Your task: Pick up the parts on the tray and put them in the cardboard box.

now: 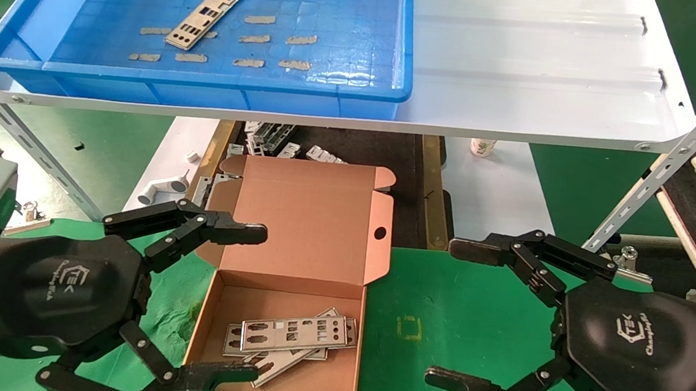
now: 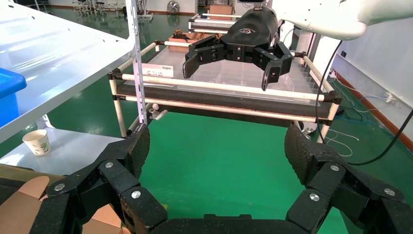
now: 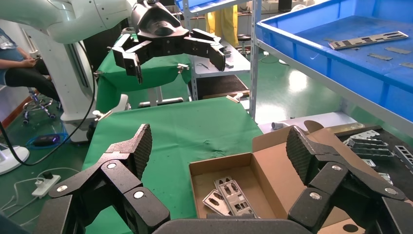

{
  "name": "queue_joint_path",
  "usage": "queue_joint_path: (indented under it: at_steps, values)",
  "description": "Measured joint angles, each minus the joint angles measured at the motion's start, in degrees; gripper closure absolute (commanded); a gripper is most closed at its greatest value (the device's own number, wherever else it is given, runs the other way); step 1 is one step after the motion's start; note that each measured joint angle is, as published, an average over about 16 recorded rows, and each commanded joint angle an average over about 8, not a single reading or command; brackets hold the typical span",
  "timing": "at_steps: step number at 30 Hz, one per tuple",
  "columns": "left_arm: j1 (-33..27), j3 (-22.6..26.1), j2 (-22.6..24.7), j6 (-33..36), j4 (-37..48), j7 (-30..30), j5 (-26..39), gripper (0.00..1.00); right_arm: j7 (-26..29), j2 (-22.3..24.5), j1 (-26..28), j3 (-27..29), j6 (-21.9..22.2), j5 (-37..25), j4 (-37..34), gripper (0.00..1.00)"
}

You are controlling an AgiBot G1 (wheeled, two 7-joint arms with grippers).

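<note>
One silver-grey part [image 1: 206, 15] lies at a slant in the blue tray [image 1: 371, 92] on the white shelf; it also shows in the right wrist view [image 3: 368, 40]. The open cardboard box [image 1: 314, 230] sits on the green mat below and holds three overlapping parts [image 1: 293, 337], also seen in the right wrist view [image 3: 229, 196]. My left gripper [image 1: 250, 299] is open and empty at the box's left side. My right gripper [image 1: 457, 313] is open and empty to the right of the box.
Beige tape scraps [image 1: 273, 40] lie on the tray floor. Small metal brackets [image 1: 277, 143] sit on the dark belt behind the box. A paper cup [image 1: 482, 147] stands under the shelf. Slanted shelf struts [image 1: 666, 177] run down at both sides.
</note>
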Motion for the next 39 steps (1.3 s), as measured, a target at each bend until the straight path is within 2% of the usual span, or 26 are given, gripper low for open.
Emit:
queue_joint_path:
  at_steps: [39]
  values:
    - [0.00, 0.00, 0.00, 0.00, 0.00, 0.00, 0.00, 0.00, 0.00, 0.00, 0.00, 0.00, 0.00, 0.00, 0.00, 0.00]
